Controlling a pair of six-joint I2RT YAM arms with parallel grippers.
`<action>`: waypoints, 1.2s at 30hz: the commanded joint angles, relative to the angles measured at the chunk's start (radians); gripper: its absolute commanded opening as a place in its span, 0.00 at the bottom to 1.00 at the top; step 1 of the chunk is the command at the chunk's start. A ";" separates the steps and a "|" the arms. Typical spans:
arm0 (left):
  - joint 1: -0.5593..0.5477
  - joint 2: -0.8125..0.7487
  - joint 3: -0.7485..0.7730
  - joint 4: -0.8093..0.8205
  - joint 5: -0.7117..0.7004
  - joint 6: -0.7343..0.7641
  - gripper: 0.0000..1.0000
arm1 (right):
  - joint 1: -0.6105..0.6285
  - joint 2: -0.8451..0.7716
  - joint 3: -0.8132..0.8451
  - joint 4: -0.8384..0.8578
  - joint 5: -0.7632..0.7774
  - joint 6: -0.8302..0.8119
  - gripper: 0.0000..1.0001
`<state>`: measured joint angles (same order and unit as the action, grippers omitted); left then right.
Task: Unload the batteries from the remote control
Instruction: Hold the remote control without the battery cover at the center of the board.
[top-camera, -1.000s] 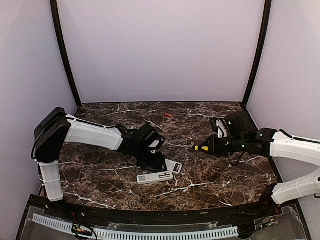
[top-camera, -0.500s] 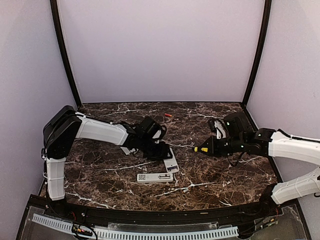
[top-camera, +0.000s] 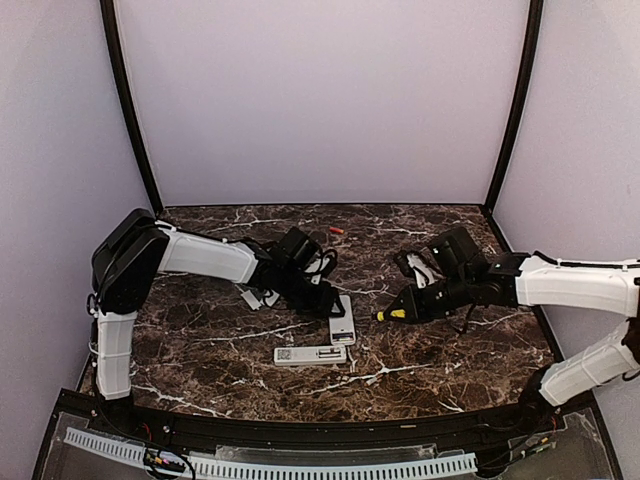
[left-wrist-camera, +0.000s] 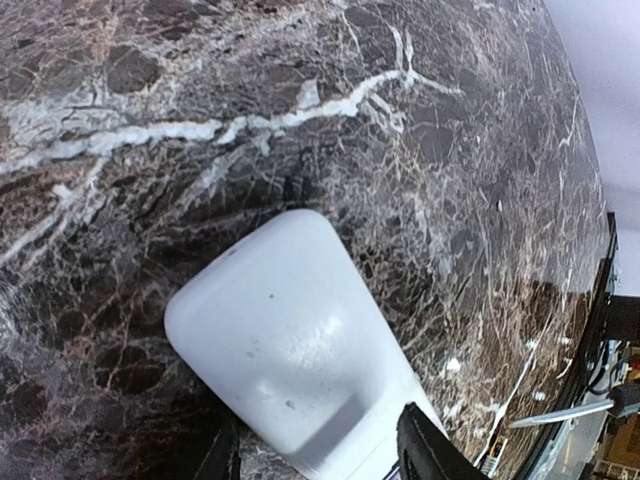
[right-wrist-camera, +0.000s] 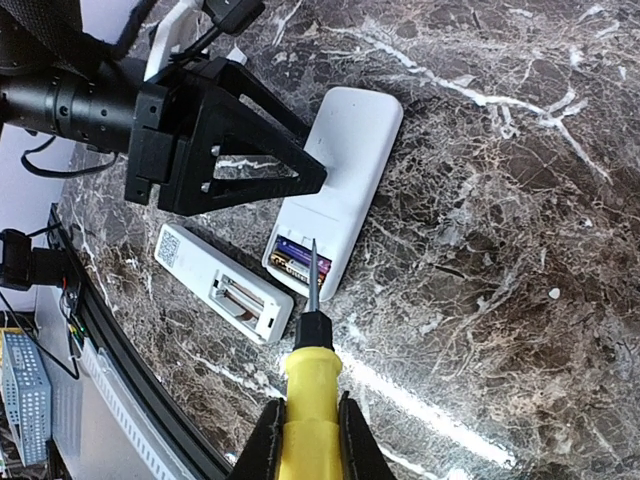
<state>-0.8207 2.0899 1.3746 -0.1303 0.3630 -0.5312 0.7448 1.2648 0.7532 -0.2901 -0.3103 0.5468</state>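
A white remote (top-camera: 342, 322) lies back up, its battery bay open at the near end. Two dark batteries (right-wrist-camera: 303, 262) sit side by side in that bay. My left gripper (top-camera: 318, 298) is part open at the remote's far end; in the left wrist view its fingers (left-wrist-camera: 432, 452) flank the remote's white body (left-wrist-camera: 290, 360). My right gripper (right-wrist-camera: 305, 412) is shut on a yellow-handled stick tool (right-wrist-camera: 311, 385), and the tool's metal tip (right-wrist-camera: 312, 252) is still to the right of the remote. A reddish battery (top-camera: 336, 230) lies far back on the table.
A second white remote (top-camera: 310, 355) with an empty open bay (right-wrist-camera: 235, 297) lies crosswise just in front of the first. Small pale cover plates (top-camera: 256, 297) lie under my left arm. The dark marble table's black front rail (top-camera: 300, 432) runs along the near edge.
My left gripper has pulled the remote back and turned it more lengthwise. My right arm has moved left and nearer, bringing the tool tip close to the remote.
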 joint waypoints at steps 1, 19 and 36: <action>0.002 -0.001 0.042 -0.139 0.056 0.106 0.52 | 0.037 0.074 0.081 -0.065 0.028 -0.036 0.00; -0.001 0.005 0.009 -0.183 0.102 0.170 0.32 | 0.136 0.185 0.213 -0.274 0.105 0.156 0.00; -0.030 0.033 0.013 -0.228 0.006 0.203 0.26 | 0.143 0.190 0.279 -0.319 0.137 0.203 0.00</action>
<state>-0.8337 2.0933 1.4033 -0.2920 0.4259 -0.3580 0.8783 1.4704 1.0046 -0.5995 -0.1963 0.7280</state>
